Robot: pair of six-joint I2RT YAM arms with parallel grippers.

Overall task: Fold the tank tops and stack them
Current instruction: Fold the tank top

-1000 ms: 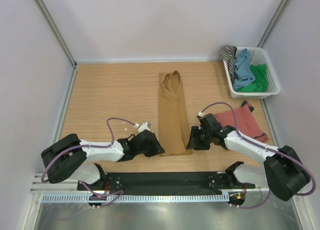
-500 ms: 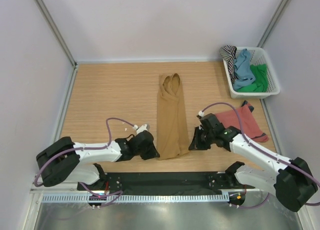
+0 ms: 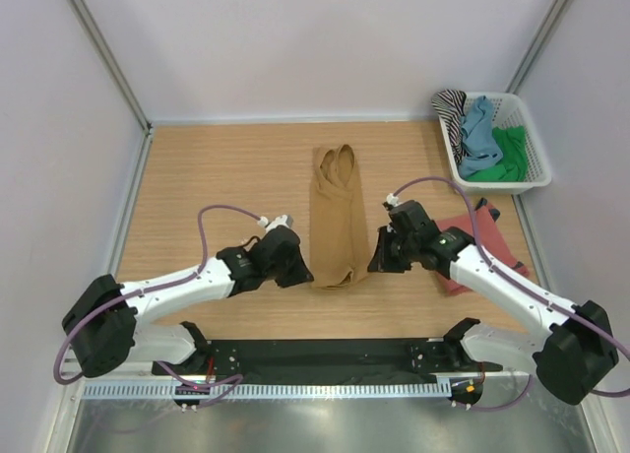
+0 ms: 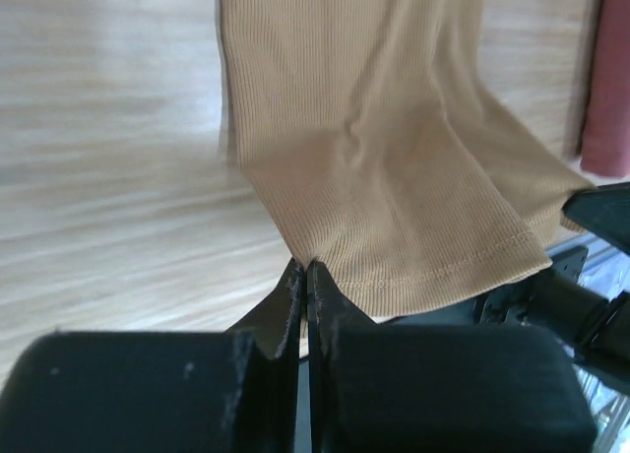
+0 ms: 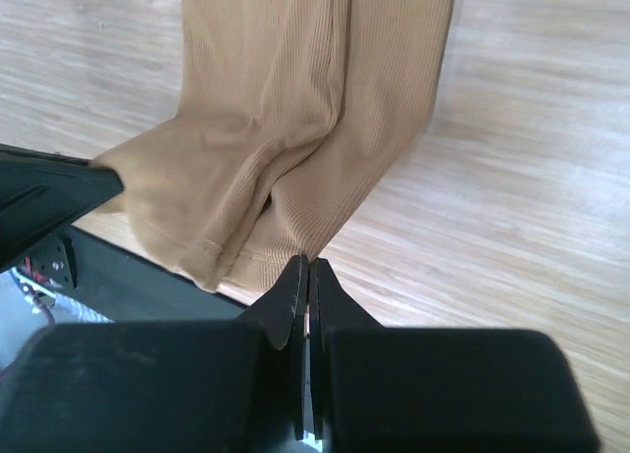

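The ochre-brown tank top (image 3: pixel 336 214) lies folded into a long narrow strip in the middle of the table, straps at the far end. My left gripper (image 3: pixel 307 273) is shut on its near left hem corner (image 4: pixel 307 259). My right gripper (image 3: pixel 371 263) is shut on its near right hem corner (image 5: pixel 310 251). Both hold the hem lifted off the table, so it sags between them. The rust-red tank top (image 3: pixel 480 246) with navy trim lies flat to the right, partly under my right arm; an edge of it shows in the left wrist view (image 4: pixel 605 98).
A white basket (image 3: pixel 533 182) at the back right holds striped (image 3: pixel 451 105), blue (image 3: pixel 479 133) and green (image 3: pixel 509 153) tops. A black rail (image 3: pixel 325 356) runs along the table's near edge. White walls close in the left, back and right sides.
Both grippers have moved away from the near edge with the ochre top's hem pinched, lifting it. The strip now reaches less far toward me.
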